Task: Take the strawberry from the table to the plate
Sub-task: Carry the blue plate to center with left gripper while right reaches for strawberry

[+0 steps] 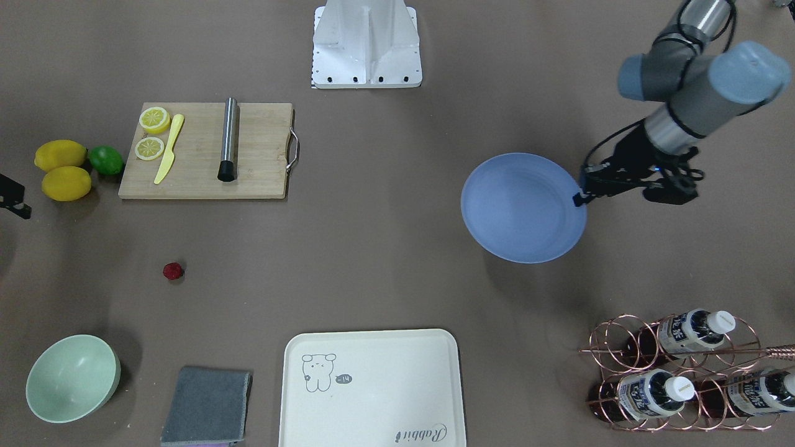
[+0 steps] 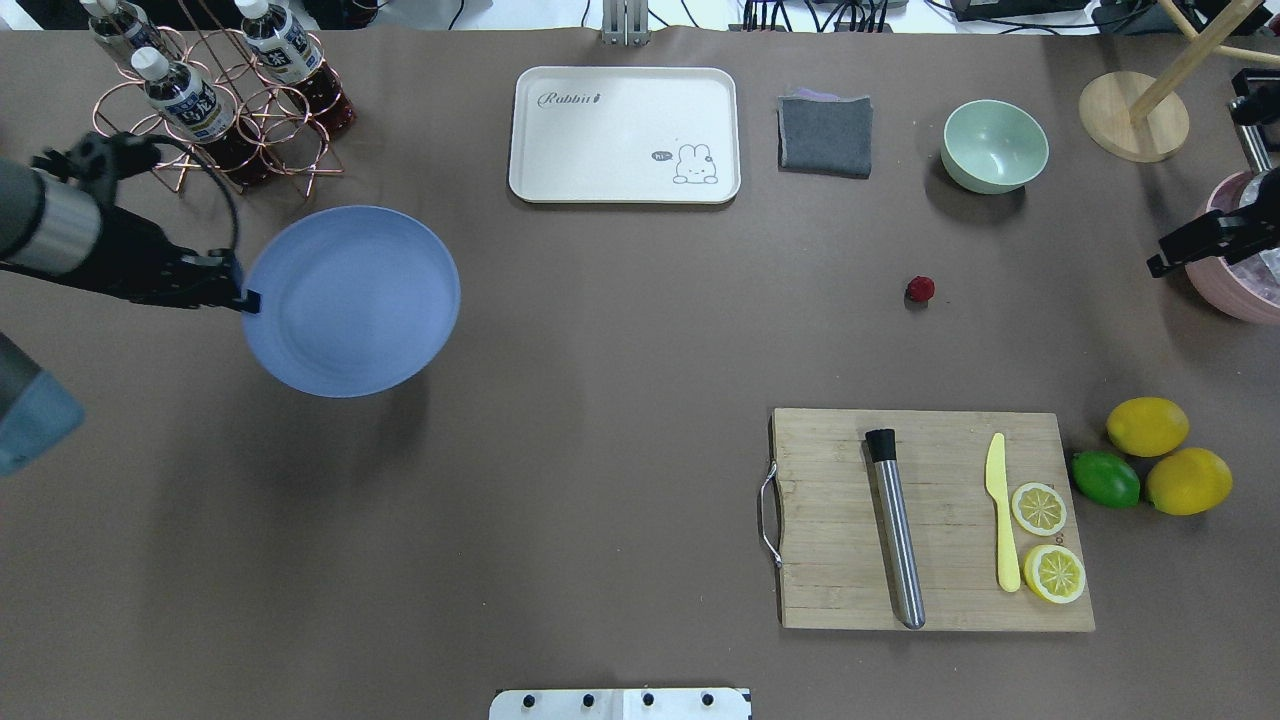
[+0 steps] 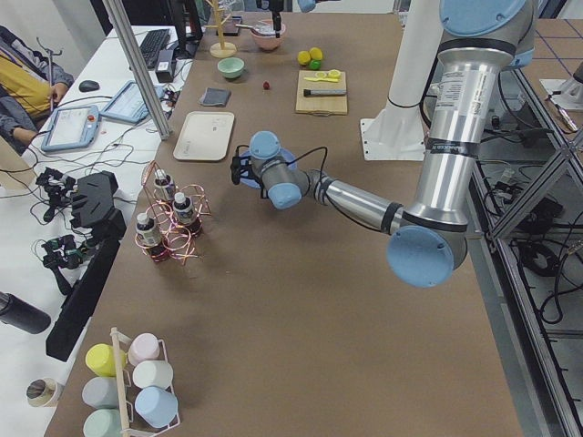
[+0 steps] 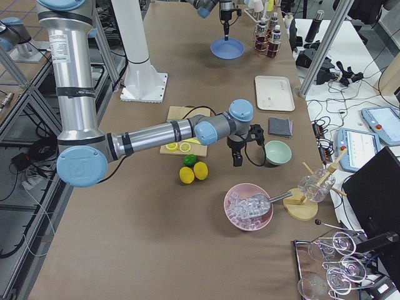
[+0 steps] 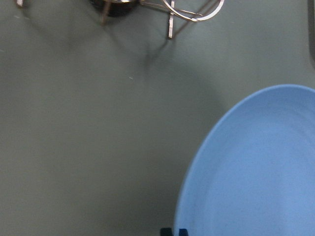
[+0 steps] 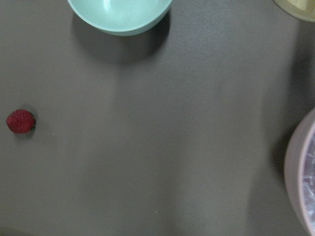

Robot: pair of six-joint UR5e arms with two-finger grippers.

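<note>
Brown-grey table (image 2: 600, 400) spreads beneath us as our left gripper (image 2: 243, 297) pinches the near rim of the blue plate (image 2: 352, 300), apparently raised above its shadow. The strawberry (image 2: 920, 289) lies on bare table far off toward our right gripper (image 2: 1157, 265), which hangs high beside a pink bowl (image 2: 1235, 270); its jaws are open. We judge the right gripper must centre over the small berry beside it, descend straight and close gently, while we keep the plate level.
</note>
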